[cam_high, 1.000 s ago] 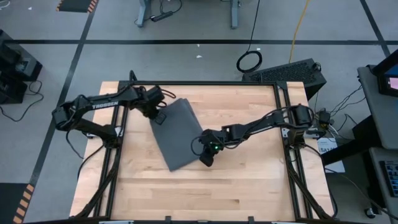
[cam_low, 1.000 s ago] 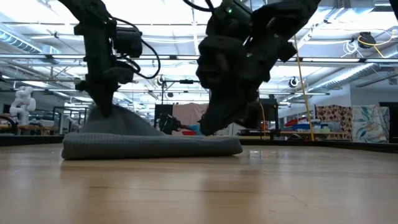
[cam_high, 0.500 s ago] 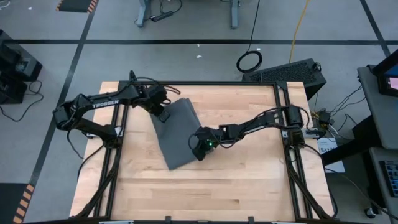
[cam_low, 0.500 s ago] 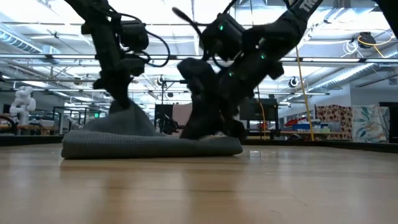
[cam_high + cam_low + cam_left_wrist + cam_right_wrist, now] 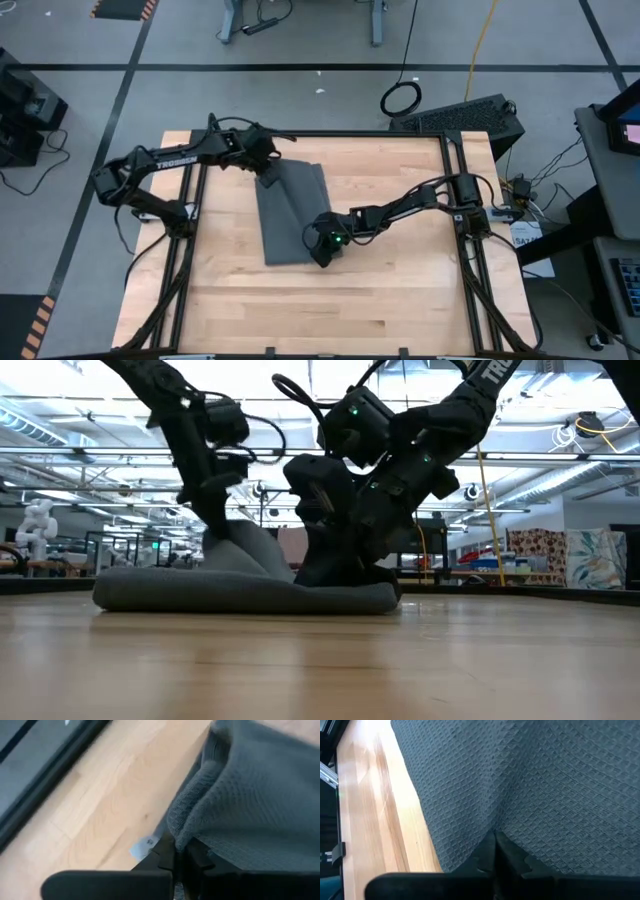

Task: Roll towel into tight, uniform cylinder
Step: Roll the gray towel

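Note:
The dark grey towel lies flat on the wooden table, its long sides running near to far. My left gripper is shut on its far left corner, where a small white tag shows beside the fingers. My right gripper is shut, tips down on the towel near its near right corner. In the low view the towel is a low flat strip that rises to a peak under the left arm. My left gripper pinches a bunched fold of the towel's edge between its two fingers at the far left corner, next to the tag. The fingers slant down from the table's left. That corner is lifted; the towel's other parts lie on the table. My right gripper presses its shut fingertips onto the towel's top face near the near right corner, slanting down from the table's right. A crease runs away from the tips. Whether any cloth is between the fingers, I cannot tell.
A black frame borders the table's far edge and sides. Bare wood lies open to the right of the towel and along the near edge.
My left gripper has carried the lifted corner toward the far right and rolled its wrist. The towel has turned about from a slant until its long sides run near to far. My right gripper has come down onto the towel's near right part.

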Motion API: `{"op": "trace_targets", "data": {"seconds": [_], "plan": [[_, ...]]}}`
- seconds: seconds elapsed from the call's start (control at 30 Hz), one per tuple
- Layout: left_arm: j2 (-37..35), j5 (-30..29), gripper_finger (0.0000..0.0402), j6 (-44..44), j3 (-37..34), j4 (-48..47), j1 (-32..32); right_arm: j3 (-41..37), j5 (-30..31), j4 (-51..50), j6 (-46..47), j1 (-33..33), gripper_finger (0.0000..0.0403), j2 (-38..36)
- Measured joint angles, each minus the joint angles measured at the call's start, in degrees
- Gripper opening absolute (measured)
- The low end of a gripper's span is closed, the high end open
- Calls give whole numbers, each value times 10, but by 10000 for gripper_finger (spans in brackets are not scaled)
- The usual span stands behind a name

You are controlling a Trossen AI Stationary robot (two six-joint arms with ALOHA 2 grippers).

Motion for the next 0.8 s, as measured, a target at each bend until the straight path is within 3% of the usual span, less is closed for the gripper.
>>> {"op": "trace_targets", "data": {"seconds": [0.27,0.63,0.8], "plan": [[39,-16,49,-16,0,-43,0,-1,-25,10,0,0,0,0],[29,-48,194,-39,76,-71,25,-3,-50,-11,-9,-15,0,-59],[1,49,208,-65,94,-88,18,-3,-50,-62,-31,-31,0,-88]]}}
